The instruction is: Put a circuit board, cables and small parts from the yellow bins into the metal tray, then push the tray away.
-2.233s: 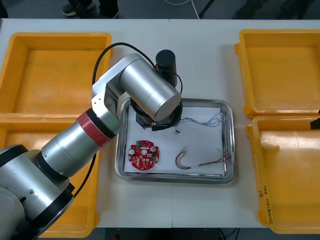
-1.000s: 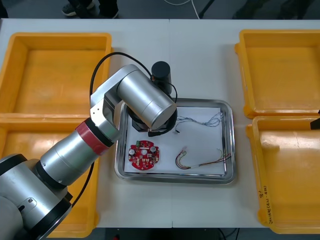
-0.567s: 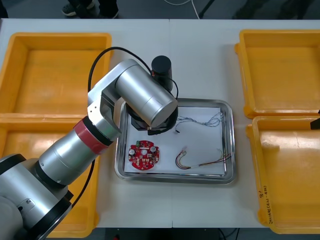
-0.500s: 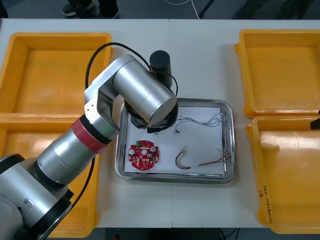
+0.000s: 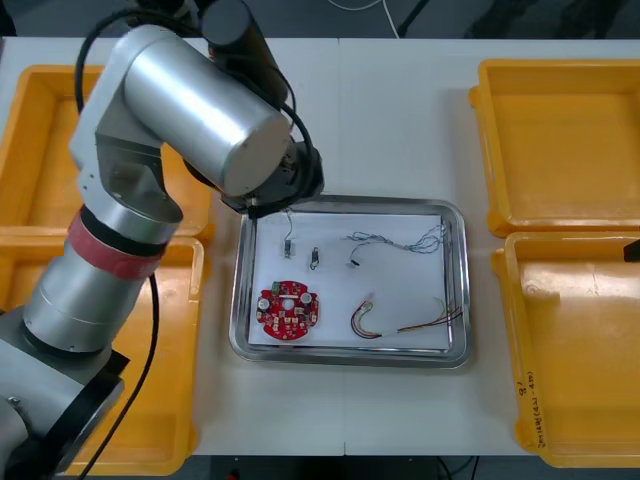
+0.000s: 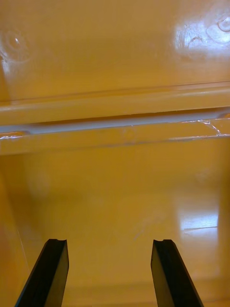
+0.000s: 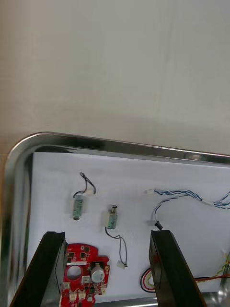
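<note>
The left tool (image 7: 106, 234) hangs open, empty, above the metal tray's (image 5: 455, 290) far-left corner; the right tool (image 6: 108, 242), likewise open, seemingly over a yellow bin (image 6: 115, 110).

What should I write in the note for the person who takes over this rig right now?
Left tool: open, holding nothing, raised over the tray's far left corner.
Right tool: open, holding nothing, parked over a yellow bin on the right.
In the tray: red circuit board, blue and white cable, red and yellow cable, two small parts.
Done: loading looks complete.
Left: push the tray away, not yet done.
</note>
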Robot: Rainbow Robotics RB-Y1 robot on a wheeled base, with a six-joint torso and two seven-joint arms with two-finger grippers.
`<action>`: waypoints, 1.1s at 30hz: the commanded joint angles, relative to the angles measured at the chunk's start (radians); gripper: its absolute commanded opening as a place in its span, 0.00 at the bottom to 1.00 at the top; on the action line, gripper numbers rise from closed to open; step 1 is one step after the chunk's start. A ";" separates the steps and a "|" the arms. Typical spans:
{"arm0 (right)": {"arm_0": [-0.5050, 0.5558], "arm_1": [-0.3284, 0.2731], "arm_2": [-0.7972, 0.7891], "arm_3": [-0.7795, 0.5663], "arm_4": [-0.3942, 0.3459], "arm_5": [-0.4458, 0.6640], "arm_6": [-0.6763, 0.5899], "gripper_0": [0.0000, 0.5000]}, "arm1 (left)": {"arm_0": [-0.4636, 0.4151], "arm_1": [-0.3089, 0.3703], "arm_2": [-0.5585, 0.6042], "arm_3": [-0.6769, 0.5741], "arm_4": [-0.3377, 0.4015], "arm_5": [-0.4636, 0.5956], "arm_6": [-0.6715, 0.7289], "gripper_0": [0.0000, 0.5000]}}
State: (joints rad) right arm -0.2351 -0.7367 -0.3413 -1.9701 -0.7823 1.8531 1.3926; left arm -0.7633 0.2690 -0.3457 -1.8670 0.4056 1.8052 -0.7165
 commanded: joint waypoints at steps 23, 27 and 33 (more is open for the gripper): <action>-0.040 -0.030 -0.036 -0.019 -0.031 0.055 0.042 1.00 | -0.041 0.523 0.166 0.026 0.489 0.115 -0.116 1.00; -0.061 -0.040 0.001 -0.050 -0.034 0.067 0.042 1.00 | -0.011 0.569 0.166 0.025 0.516 0.115 -0.164 1.00; -0.084 -0.053 0.062 -0.111 -0.040 0.067 0.037 1.00 | 0.062 0.611 0.166 0.012 0.552 0.105 -0.205 1.00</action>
State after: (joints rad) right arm -0.2764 -0.7401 -0.3216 -2.0257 -0.8108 1.9149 1.3926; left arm -0.7520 0.8220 -0.2036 -1.8328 0.9396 1.9135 -0.8529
